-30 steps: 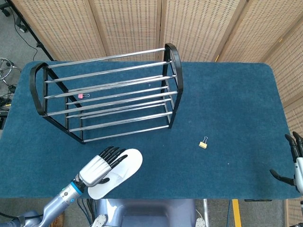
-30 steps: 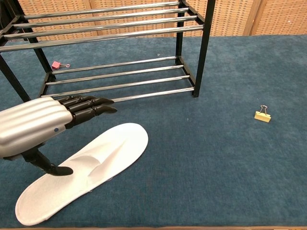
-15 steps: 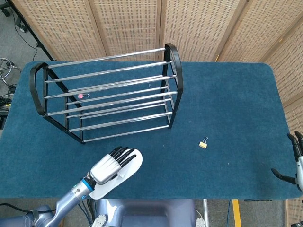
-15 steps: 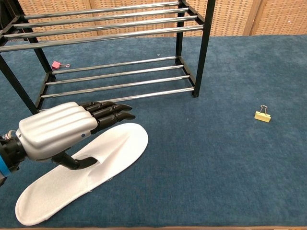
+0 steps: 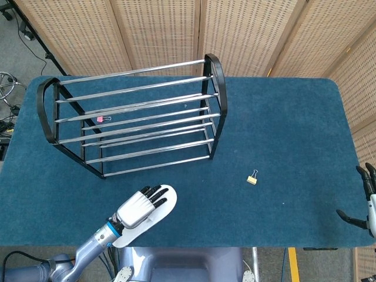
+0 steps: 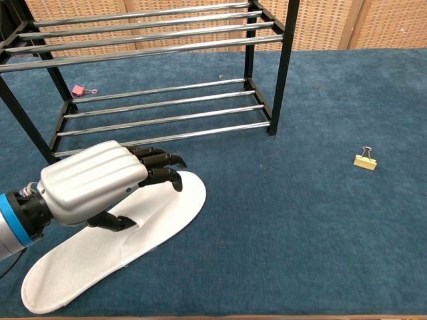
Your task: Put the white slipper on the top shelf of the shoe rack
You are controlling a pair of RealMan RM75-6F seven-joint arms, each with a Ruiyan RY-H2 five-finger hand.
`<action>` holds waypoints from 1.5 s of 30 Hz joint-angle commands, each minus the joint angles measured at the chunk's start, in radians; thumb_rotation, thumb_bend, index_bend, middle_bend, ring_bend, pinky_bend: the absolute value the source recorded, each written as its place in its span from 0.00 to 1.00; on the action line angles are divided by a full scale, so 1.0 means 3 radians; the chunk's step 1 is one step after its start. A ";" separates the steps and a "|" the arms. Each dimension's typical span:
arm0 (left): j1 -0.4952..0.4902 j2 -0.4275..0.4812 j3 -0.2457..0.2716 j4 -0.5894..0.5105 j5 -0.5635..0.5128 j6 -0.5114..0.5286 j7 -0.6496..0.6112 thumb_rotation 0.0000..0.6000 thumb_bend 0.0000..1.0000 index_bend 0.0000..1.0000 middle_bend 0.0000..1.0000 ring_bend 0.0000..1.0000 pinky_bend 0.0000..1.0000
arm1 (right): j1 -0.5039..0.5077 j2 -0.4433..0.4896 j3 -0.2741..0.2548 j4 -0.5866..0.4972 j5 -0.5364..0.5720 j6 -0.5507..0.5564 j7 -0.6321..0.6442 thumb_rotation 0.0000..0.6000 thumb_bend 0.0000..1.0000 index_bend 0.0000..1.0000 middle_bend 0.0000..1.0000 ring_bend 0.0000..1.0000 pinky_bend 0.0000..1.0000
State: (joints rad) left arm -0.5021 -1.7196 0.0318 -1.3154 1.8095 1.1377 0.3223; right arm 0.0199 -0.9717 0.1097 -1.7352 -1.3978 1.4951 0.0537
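Left hand (image 6: pixel 93 183) is curling its fingers over the flat white fabric slipper (image 6: pixel 160 217) at the blue table's (image 5: pixel 294 135) near edge; grip unclear. Right hand (image 5: pixel 365 202) is hanging empty, fingers spread, at the right edge.

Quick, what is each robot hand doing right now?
Left hand: over the white slipper, fingers curling; a grip cannot be told.
Right hand: open, holding nothing.
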 commanded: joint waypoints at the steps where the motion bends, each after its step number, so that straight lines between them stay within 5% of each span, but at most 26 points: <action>1: -0.0033 -0.0072 0.0026 0.0101 0.0056 0.0077 -0.0073 1.00 0.47 0.44 0.31 0.27 0.44 | 0.0001 -0.0001 -0.0004 -0.0005 -0.0006 -0.0002 -0.0005 1.00 0.00 0.00 0.00 0.00 0.00; 9: -0.0060 -0.0220 0.0115 0.0448 0.0288 0.0521 -0.0460 1.00 0.48 0.63 0.47 0.39 0.54 | 0.0000 -0.0002 -0.0008 -0.0009 -0.0010 -0.0002 -0.0010 1.00 0.00 0.00 0.00 0.00 0.00; 22: -0.0098 -0.0124 0.0151 0.0397 0.0375 0.0775 -0.0606 1.00 0.52 0.67 0.50 0.42 0.56 | 0.0004 -0.0014 -0.0022 -0.0022 -0.0024 -0.0010 -0.0045 1.00 0.00 0.00 0.00 0.00 0.00; 45: -0.0484 0.0880 -0.0306 -0.1138 0.0313 0.0473 0.0085 1.00 0.64 0.68 0.51 0.42 0.56 | 0.0010 -0.0002 -0.0032 -0.0049 -0.0007 -0.0040 -0.0060 1.00 0.00 0.00 0.00 0.00 0.00</action>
State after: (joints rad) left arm -0.6360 -1.4778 -0.0414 -1.6321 1.9126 1.2906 0.3296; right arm 0.0230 -0.9723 0.1002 -1.7501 -1.3998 1.4832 0.0357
